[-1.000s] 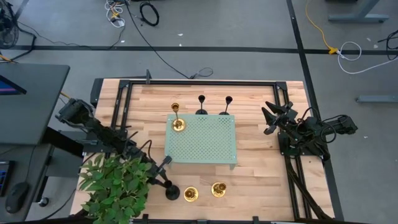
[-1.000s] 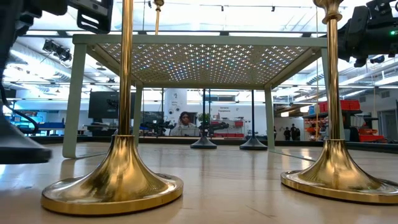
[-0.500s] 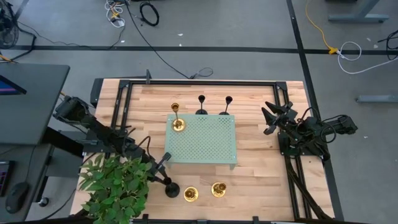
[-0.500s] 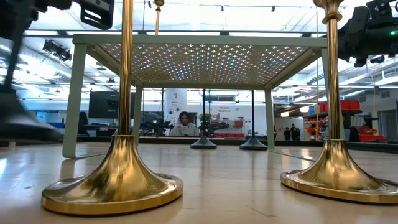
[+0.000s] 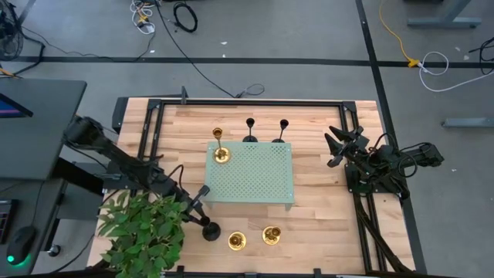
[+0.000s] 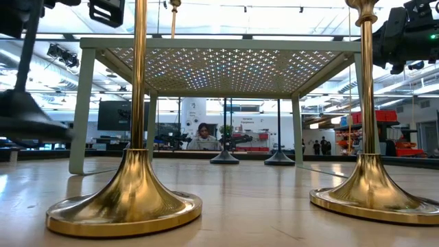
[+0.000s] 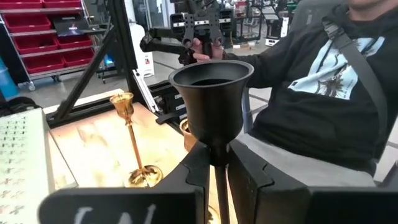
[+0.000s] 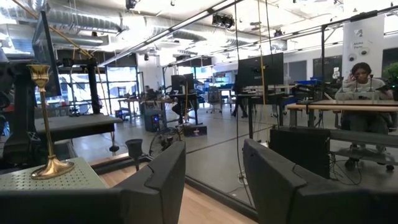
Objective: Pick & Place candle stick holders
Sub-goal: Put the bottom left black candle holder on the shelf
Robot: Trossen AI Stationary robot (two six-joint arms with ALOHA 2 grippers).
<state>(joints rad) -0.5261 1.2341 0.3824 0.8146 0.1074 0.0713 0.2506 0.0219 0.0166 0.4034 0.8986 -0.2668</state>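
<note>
Low view is cutting off the tops of both near shiny gold candle stick holders. The matte black candle stick holder is blurring at the picture's left edge. Green leafy plant is beside the left arm's forearm. In the left wrist view, dark fingers are covering the black holder's stem.

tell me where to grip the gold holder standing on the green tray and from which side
Grip the thin stem of the gold holder, below the cup and above the flared base; the base looks too wide and sloped for the fingers. It stands upright at the far left corner of the tray. A level approach from the left seems best, since two black holders stand close by to its right. The left gripper already holds a black holder.
</note>
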